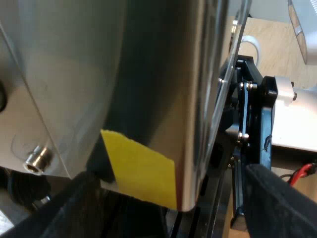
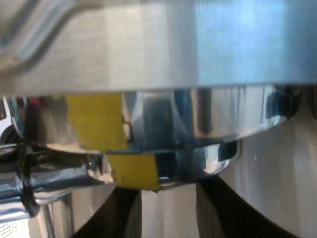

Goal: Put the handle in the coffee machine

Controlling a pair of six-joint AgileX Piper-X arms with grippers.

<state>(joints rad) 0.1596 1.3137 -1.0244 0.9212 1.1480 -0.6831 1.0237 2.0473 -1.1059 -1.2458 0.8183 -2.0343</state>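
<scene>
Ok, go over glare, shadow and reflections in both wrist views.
Left wrist view: the espresso machine has a brightly lit steel side, and a dark shadow band runs down it to the yellow tape. Right wrist view: a bluish sheen lies on the steel panel; the polished ring beneath mirrors light and dark patches.

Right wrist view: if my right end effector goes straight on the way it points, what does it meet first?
Most likely the round chrome part carrying yellow tape, under the espresso machine. It sits directly ahead of the right end effector and looks very near, though depth is unclear.
</scene>
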